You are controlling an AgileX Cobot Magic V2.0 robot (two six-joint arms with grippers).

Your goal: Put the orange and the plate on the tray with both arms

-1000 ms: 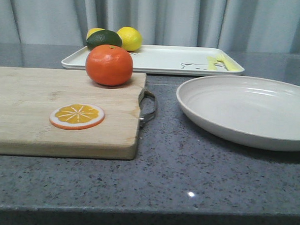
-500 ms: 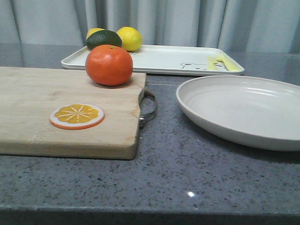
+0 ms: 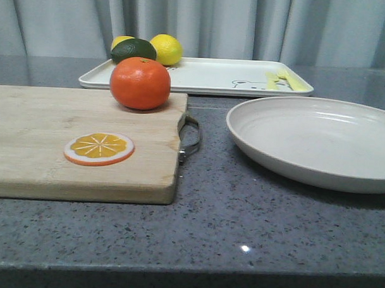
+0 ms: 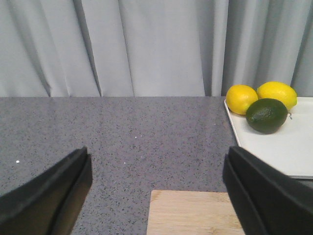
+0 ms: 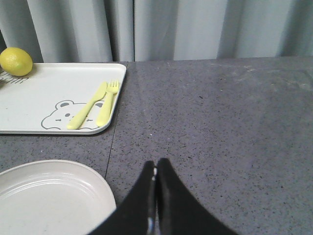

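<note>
Resting beside pressed-together right claw (image 5: 155,171), plate (image 5: 49,196), left claw (image 4: 156,191) spread

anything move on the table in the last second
Nothing visibly changed. The orange sits on the cutting board, the plate on the counter, and the tray behind them, all as before.

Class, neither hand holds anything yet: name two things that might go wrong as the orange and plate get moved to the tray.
The round orange may roll off the cutting board if nudged. The wide plate may bump the fruit already on the tray.
</note>
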